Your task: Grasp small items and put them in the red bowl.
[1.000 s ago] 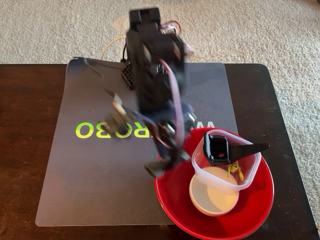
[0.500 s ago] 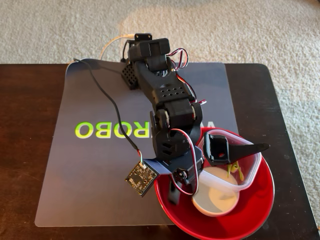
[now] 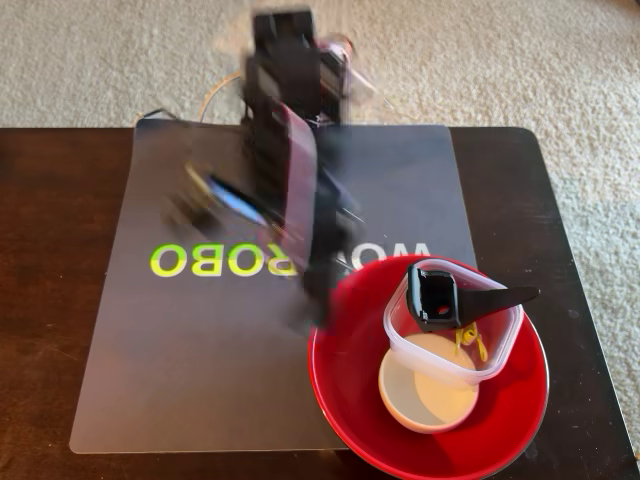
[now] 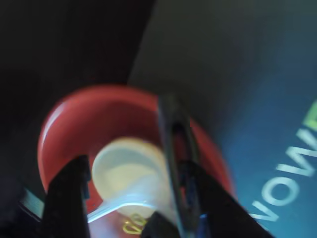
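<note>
On the dark table point(image 3: 40, 300) lies a grey mat point(image 3: 180, 350) with "ROBO" lettering, and the red bowl point(image 3: 345, 400) sits at its lower right corner in the fixed view. Inside the bowl rests the white bowl point(image 3: 420, 400), with the clear tub point(image 3: 500, 345) tilted over its far edge. A black holder point(image 3: 436, 298) lies in the tub, a black curved piece point(image 3: 505, 297) pokes out over the tub's rim, and the yellow clip point(image 3: 470, 342) sits beside the holder. Blurred, the arm point(image 3: 290, 150) stands left of the bowl. Seen from the wrist, the gripper point(image 4: 131, 173) hangs above the bowl, its fingers point(image 4: 67, 193) spread apart with a dark grey piece between them.
</note>
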You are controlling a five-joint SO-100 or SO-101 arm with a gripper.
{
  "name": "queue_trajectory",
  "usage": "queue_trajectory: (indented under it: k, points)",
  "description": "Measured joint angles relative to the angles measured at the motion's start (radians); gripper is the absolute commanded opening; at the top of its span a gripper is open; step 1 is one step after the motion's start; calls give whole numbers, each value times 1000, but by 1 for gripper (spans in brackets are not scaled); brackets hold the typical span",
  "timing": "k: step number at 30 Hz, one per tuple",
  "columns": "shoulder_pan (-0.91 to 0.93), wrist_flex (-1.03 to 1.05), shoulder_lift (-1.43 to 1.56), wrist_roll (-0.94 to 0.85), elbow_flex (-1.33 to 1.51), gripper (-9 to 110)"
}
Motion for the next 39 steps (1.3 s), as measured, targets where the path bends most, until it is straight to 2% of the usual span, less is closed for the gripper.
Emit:
queue_trajectory:
  k: [6,11,17,26,33,39]
  points:
    - [192,-41,360,87,391,22]
    - [316,-144,397,189,584,21]
    - [348,-319,374,313,753,21]
    - [307,-581,-49,538,755,22]
    - [258,-604,-288,555,644,23]
    - [250,-632,-314,554,591,24]
